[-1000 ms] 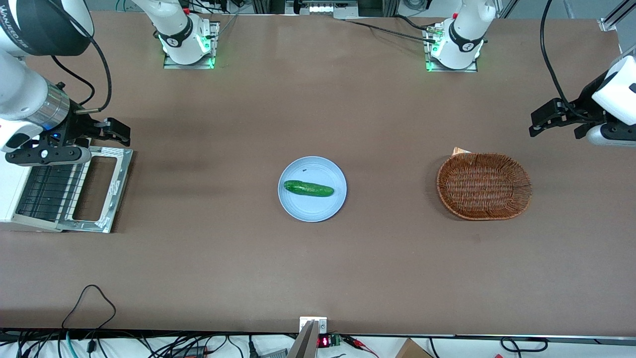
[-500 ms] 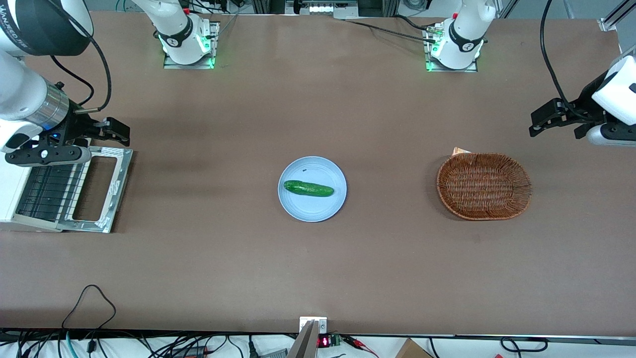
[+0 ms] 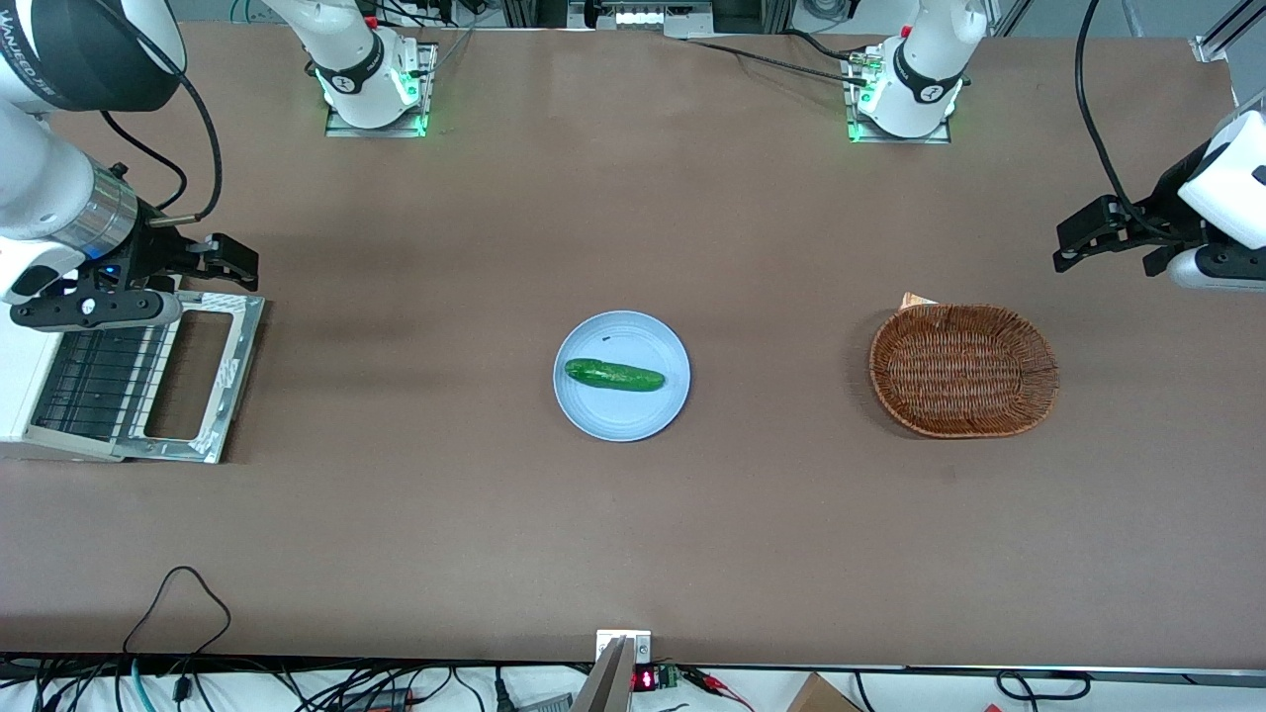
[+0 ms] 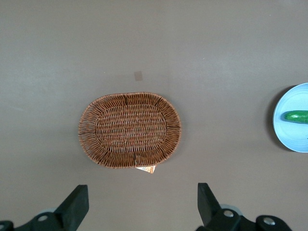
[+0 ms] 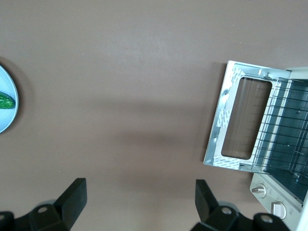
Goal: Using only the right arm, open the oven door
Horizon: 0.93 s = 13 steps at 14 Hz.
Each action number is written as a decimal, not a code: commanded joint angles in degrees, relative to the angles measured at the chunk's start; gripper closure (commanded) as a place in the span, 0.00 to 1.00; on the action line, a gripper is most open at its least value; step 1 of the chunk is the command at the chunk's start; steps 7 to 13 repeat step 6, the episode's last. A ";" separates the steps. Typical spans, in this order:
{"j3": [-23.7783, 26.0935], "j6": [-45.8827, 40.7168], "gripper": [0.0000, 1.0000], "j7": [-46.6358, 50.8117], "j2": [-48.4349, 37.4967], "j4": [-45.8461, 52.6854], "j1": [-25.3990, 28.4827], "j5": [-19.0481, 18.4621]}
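Evidently found with the gripper (image 3: 235, 262) spread wide: fingers (image 5: 72, 195) well apart, nothing between them, nothing touched. Hangs above the tabletop (image 3: 633, 544) at mid-height of the front frame, near the edge of the oven door (image 3: 193, 374) that lies farther from the front camera. Shows the door already swung down flat in front of the cream oven (image 3: 15, 381), at the working arm's end, glass window up (frame silver, seen whole from the right wrist (image 5: 243, 120)).

Hides part of the black wire rack (image 3: 94, 381) under the right arm (image 3: 59, 213); cuts the oven off at the frame's edge. Gives two knobs from the wrist camera.

Bears white lettering on the arm's black joint cover, cropped by the upper corner and not readable. Leaves a small paper tag (image 3: 915, 300) peeking from under the wicker basket (image 3: 964, 371), print too small to tell. Keeps a cucumber (image 3: 613, 375) on a pale blue plate (image 3: 621, 420) at frame centre.
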 commanded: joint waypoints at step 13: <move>0.21 -1.09 0.00 -0.67 0.37 1.23 -0.01 -0.74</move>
